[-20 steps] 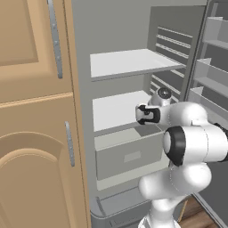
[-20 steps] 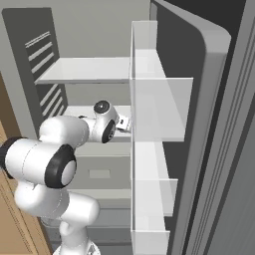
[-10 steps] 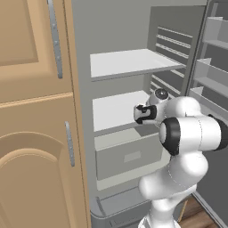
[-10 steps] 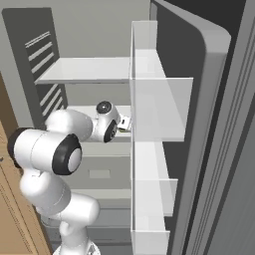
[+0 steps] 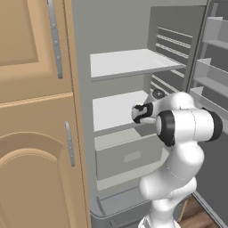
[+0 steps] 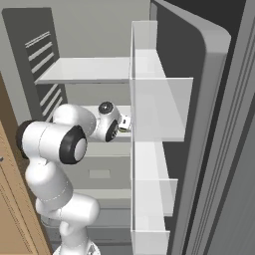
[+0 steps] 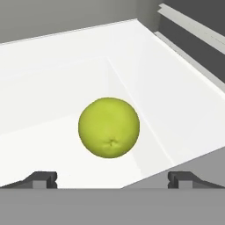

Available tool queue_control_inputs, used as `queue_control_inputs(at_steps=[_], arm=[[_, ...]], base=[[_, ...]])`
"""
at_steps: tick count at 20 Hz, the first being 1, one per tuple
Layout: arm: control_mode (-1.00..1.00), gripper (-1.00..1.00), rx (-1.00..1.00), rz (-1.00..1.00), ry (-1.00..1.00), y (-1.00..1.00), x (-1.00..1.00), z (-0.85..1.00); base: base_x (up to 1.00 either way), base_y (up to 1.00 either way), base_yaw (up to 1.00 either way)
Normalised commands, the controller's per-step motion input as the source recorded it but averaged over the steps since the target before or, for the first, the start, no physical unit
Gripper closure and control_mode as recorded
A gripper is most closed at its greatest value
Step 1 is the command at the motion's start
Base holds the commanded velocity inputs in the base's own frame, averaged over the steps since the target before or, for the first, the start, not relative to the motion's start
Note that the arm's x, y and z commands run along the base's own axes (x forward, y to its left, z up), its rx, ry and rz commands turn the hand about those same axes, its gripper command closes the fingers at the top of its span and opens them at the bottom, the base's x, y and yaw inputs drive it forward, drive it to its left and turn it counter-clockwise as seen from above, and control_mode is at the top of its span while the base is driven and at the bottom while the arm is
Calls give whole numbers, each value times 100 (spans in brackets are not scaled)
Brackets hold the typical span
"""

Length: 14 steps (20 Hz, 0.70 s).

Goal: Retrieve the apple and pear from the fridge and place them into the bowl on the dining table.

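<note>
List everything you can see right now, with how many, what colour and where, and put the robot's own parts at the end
fridge: one, grey, door open, ahead of the base
shelves: two, white, inside the fridge, one above the other
drawer: one, grey, shut, below the lower shelf
door bins: several, pale, on the open door
round fruit: one, yellow-green, on the white shelf, ahead of the gripper; apple or pear unclear
cabinet: one, tan wood with arched panel, left of the fridge
arm: one, white with dark joints, reaching into the fridge
gripper: one, dark fingertips, open, holding nothing
</note>
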Motion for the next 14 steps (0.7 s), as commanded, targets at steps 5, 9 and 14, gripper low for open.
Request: queue_control_inputs(at_steps=[5,9,14], arm=[[-100,-100,0,0,0,-1,18,-13],[-100,-100,0,0,0,-3,18,-11],[-100,-100,0,0,0,-9,19,-8]], base=[[0,0,0],[0,0,0],[0,0,0]])
